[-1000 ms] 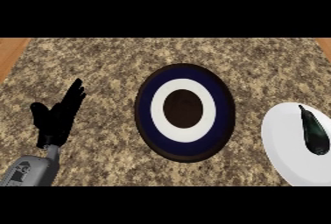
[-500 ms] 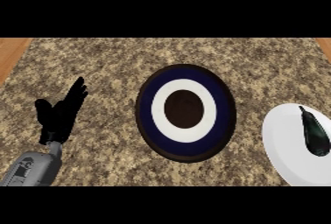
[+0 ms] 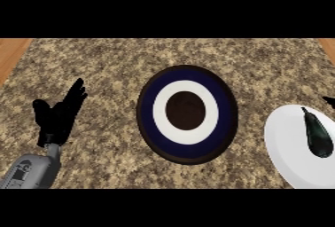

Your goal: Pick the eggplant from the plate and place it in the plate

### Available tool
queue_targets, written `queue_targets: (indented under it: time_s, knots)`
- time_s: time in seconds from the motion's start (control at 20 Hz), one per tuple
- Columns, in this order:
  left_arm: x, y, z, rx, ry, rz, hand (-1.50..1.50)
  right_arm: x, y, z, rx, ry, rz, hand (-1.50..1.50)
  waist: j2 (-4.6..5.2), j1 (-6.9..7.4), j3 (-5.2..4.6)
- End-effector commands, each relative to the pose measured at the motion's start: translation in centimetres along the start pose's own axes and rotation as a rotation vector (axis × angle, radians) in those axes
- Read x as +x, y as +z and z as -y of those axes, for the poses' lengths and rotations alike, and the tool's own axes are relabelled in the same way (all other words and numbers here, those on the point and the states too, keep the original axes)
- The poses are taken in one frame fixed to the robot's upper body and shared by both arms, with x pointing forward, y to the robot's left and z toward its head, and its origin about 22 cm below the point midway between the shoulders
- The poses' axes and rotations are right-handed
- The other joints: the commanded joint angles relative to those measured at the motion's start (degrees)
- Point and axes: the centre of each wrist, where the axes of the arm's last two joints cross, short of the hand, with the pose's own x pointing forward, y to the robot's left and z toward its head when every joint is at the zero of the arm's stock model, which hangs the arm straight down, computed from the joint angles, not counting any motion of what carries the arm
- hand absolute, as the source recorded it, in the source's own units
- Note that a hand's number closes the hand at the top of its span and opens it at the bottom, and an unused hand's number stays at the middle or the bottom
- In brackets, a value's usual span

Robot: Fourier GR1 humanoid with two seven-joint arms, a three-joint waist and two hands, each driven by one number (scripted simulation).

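On the white plate (image 3: 288, 150) at the counter's right edge lies the eggplant (image 3: 318, 137), dark, slim, lengthwise, stem end pointing away. It likely is light, smooth and somewhat slippery; its thicker near half looks the best place to grasp. At centre, well apart, sits the blue plate (image 3: 186, 150), with bare counter (image 3: 104, 62) between. The left hand (image 3: 59, 116) rests at left, fingers straight and spread. The right hand just shows its tip at the right edge.
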Motion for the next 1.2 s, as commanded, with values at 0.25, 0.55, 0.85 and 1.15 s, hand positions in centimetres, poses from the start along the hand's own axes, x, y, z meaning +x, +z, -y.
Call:
queue_targets:
  time_s: [0.25, 0.55, 0.85, 1.15]
  knots:
    - [-0.1, 0.3, 0.1, 0.002, -0.001, -0.008, 0.00, -0.3, -2.4, -1.7, 0.204, 0.041, 0.014, -1.50, -0.06, -0.07, -0.02]
    - [0.7, -0.3, -1.7, 0.000, 0.000, -0.002, 0.00, 1.3, -4.0, -0.1, 0.221, 0.054, -0.004, -1.50, -0.11, -0.26, -0.06]
    - [0.9, -0.9, -0.4, 0.016, 0.010, -0.004, 0.00, 2.5, -6.6, -0.7, 0.230, 0.102, -0.037, -1.50, 0.05, -0.01, -0.03]
    - [0.1, 0.3, -1.5, -0.009, -0.006, 0.011, 0.00, 0.9, -6.7, -3.4, 0.255, 0.147, -0.036, -1.50, 0.01, -0.20, -0.04]
